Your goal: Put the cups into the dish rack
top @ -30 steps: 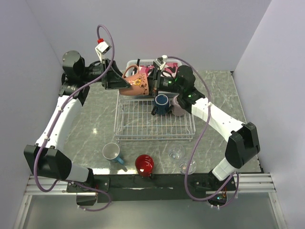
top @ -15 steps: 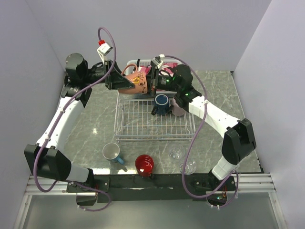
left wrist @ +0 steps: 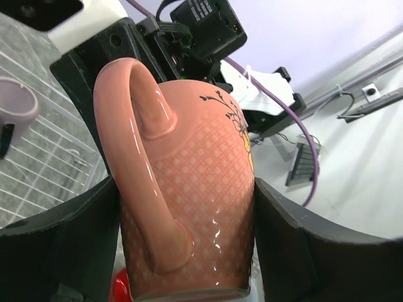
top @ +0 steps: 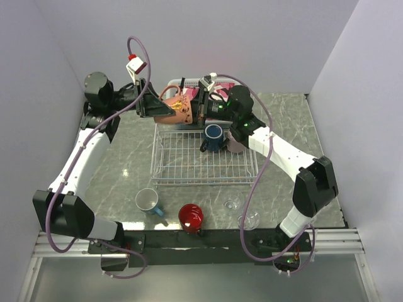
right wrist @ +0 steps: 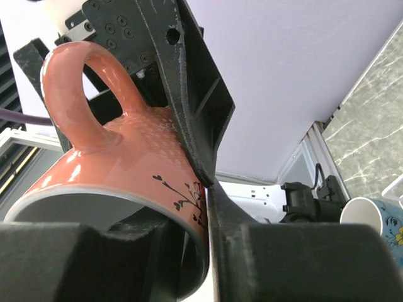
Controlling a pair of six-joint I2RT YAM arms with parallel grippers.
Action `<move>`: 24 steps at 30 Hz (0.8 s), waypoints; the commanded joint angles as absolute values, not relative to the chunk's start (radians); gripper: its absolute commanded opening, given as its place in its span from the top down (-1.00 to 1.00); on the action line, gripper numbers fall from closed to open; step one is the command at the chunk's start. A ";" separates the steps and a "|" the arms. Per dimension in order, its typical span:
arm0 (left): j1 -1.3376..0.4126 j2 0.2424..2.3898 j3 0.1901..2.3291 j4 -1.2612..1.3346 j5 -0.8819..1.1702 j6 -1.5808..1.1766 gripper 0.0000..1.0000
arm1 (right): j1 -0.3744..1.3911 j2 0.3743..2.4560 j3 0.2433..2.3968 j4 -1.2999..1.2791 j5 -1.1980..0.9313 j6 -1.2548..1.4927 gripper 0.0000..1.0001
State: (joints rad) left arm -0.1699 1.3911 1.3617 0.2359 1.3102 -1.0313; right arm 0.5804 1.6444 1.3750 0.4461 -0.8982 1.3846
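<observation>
A terracotta-brown mug (top: pixel 177 108) hangs in the air over the far edge of the white wire dish rack (top: pixel 189 171), held by both grippers. My left gripper (top: pixel 162 107) is shut across its body (left wrist: pixel 189 207), handle up. My right gripper (top: pixel 200 111) is opening slightly around its rim (right wrist: pixel 119 170), one finger inside and one outside. A navy mug (top: pixel 214 135) and a mauve-pink mug (top: pixel 236 142) stand in the rack. A teal mug (top: pixel 148 201), a red mug (top: pixel 191 217) and two clear glasses (top: pixel 233 202) (top: pixel 249 220) are on the table in front.
A white slotted basket (top: pixel 182 83) with pink cloth stands right behind the rack, under the held mug. The enclosure's walls rise close on the left, the back and the right. The arm bases and a black rail (top: pixel 208 239) run along the near edge.
The left arm has drawn the mug slightly left and back, and the right gripper has followed it left. Between half a second ago and now the left gripper has closed on the mug, and the arms have hardly moved.
</observation>
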 commanded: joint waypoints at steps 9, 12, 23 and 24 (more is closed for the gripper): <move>-0.061 1.384 1.371 0.411 1.434 -1.241 0.98 | 0.532 1.545 1.299 0.327 -0.885 1.293 -0.29; -0.051 1.391 1.388 0.329 1.442 -1.148 0.98 | 0.506 1.522 1.276 0.237 -0.903 1.244 -0.40; -0.107 1.602 1.861 -0.965 0.810 0.021 0.98 | 0.295 1.189 1.138 -0.167 -0.835 1.003 -0.41; -0.118 1.600 1.850 -0.962 0.761 0.043 0.98 | 0.269 1.140 1.123 -0.208 -0.827 0.997 -0.41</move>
